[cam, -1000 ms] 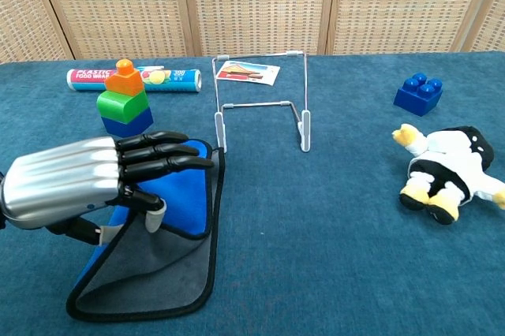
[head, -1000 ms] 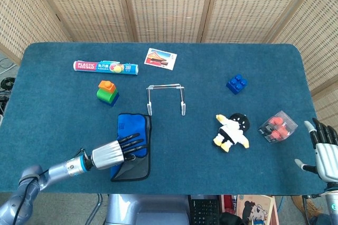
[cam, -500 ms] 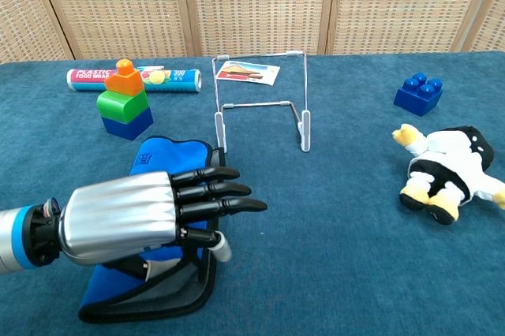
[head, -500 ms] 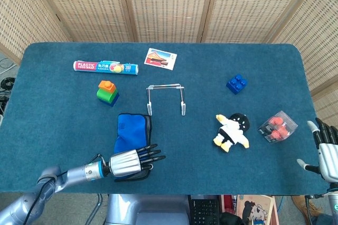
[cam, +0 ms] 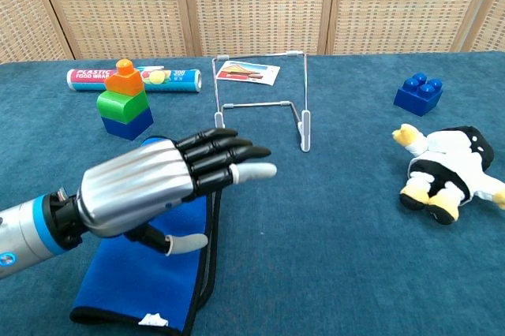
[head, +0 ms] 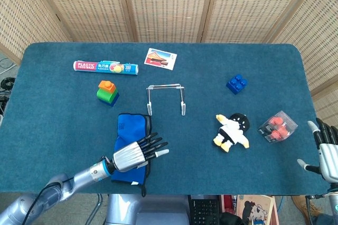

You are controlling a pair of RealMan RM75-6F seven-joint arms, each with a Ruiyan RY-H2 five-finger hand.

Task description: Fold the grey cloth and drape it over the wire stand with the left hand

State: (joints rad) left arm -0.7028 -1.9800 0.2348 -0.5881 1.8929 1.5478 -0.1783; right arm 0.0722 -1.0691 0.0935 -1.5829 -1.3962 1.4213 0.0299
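1. Head view: desk (head: 63, 109) covered in teal felt, woven screens behind.
2. Grey cloth (head: 131, 140), folded with its blue side up, lying flat near the front edge of the desk, in front of the wire stand (head: 166, 98) and touching its left foot; small white tag at the near corner in the chest view.
3. Left hand (head: 134, 153) hovering over the near right part of the cloth, fingers (cam: 229, 151) spread and extended toward the stand, nothing grasped; thumb hanging below the palm in the chest view.
4. Wire stand upright at mid-desk, bare, two feet planted on the felt.
5. Right hand (head: 326, 153) at the far right edge, past the desk, fingers released and pointing up, nothing held.
6. Stacked blocks (head: 107, 93), orange on green on blue, left of the stand.
7. Roll of plastic wrap (head: 105, 67) lying toward the back left; postcard (head: 160, 58) just right of it.
8. Blue brick (head: 237, 83) right of the stand.
9. Plush toy (head: 231, 131), black, white and yellow, lying in front of the brick.
10. Clear box (head: 278, 127) with red pieces inside, right of the plush toy.
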